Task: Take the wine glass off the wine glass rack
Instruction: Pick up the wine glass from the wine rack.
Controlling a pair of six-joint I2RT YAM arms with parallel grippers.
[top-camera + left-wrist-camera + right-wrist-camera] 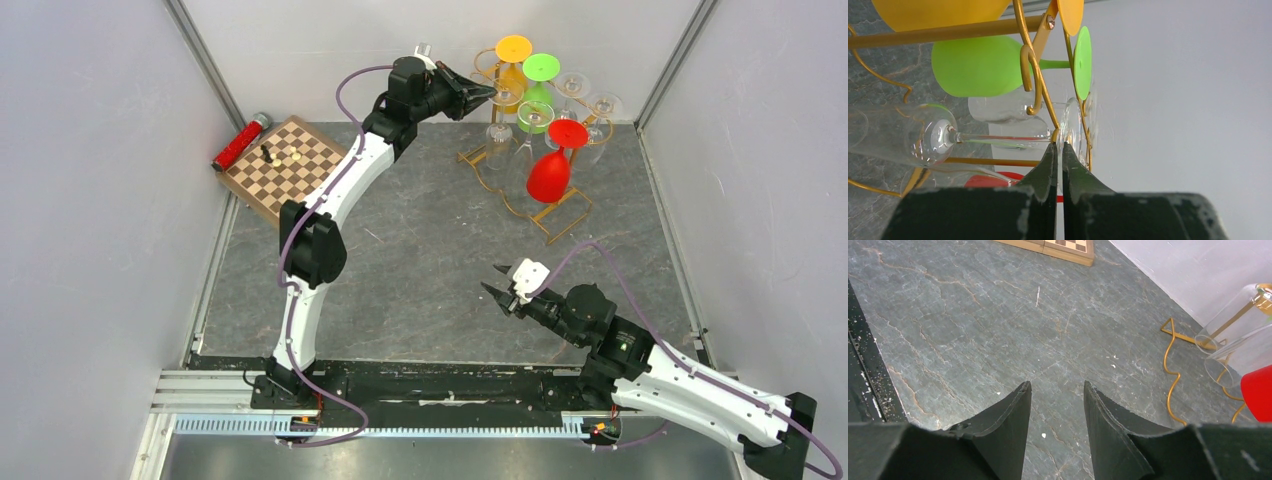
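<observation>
Near edge, bottom of the top view: two arm bases, side by side.

Right gripper (503, 284), lower right of centre, well above the bare grey table (420, 250). Its two fingers (1013, 420) are partly open with nothing between them.

Mid-left: one wooden chessboard (285, 182) with a few small pieces on it, too small to count. One red cylinder (238, 145) with a silver cap lies just beside its upper-left edge.

The left arm is stretched up the frame. Left gripper (487, 93), top centre, has its tips at the left side of the rack.

Far, upper right: one wine glass rack (948, 33) of gold wire, its base on the table by the back wall.
- Glasses hang upside down, feet up.
- Coloured: one orange glass (514, 48), one green glass (541, 67), one red glass (550, 175).
- Clear: at least three; overlap prevents a firm count.

Left wrist view: the wine glass (908, 135), clear, hangs on the rack below the green one. Its stem runs across mid-frame to its foot. The two left fingers are nearly together, only a thin slit between them. Their tips sit where stem meets foot. Whether they pinch the glass is not clear.
</observation>
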